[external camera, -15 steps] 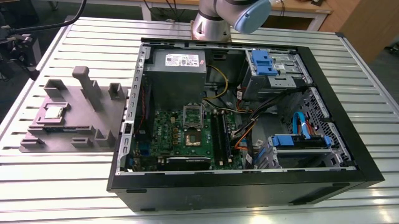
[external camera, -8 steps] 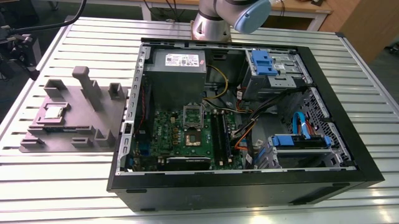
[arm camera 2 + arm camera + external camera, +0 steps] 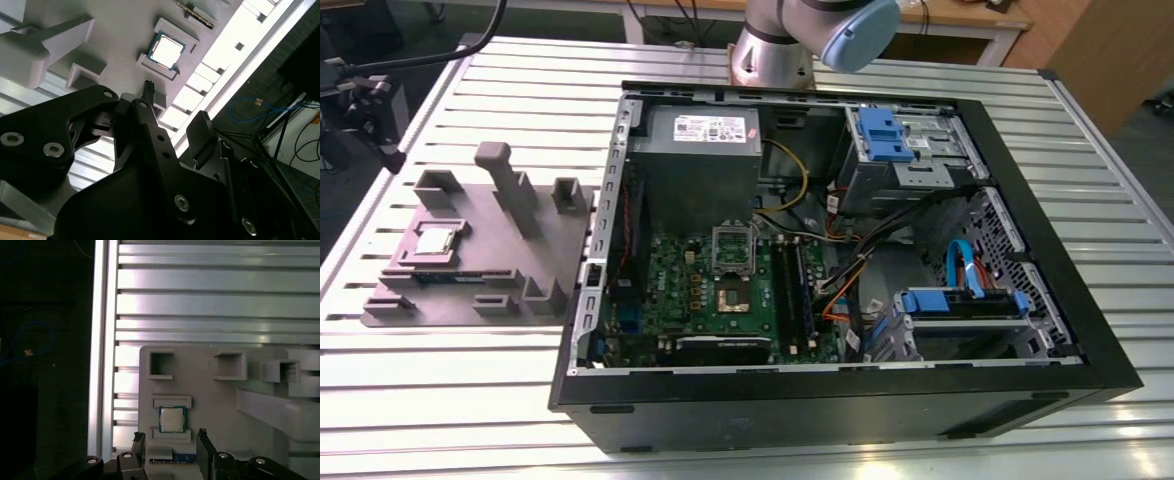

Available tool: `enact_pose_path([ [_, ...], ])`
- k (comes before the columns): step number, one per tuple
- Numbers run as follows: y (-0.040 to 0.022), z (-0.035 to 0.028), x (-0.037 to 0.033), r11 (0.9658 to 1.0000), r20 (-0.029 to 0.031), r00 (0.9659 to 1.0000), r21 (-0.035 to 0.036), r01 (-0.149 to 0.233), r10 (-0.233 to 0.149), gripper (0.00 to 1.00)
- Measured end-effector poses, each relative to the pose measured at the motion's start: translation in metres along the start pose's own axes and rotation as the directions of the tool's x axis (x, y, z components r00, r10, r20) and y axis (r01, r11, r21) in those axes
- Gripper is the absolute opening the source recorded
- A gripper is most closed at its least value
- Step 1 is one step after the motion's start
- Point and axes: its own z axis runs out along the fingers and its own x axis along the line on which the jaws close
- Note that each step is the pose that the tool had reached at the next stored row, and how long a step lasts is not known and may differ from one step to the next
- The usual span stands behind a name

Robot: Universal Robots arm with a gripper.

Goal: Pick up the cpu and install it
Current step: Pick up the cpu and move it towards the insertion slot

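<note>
1. The cpu lay flat, silvery top up, in a shallow square recess of the grey holder, not yet lifted.
2. The holder sat on the slatted metal table, just beside the open computer case, on the exterior view's left of it.
3. The gripper hung above the holder, clear of the chip. In both wrist views its two black fingers stood part open with nothing between them.
4. Inside the case the green motherboard lay flat. Its socket looked to hold no chip, and it was well apart from the holder.
5. To my eye the work stood at the approach to the pick, with nothing grasped and nothing installed.
6. A grasp here would, I reckoned, call for the fingers to straddle the chip squarely and meet its thin edges without fouling the raised bars of the recess. The recess looked open on two sides, which seemed the only way in.
</note>
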Motion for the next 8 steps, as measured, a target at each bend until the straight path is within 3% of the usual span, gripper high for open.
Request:
enact_pose_path([
  [8,-0.0003,0.0043,-0.0001,1.0000,-0.0003,1.0000,0.0002,0.000,0.000,0.53],
])
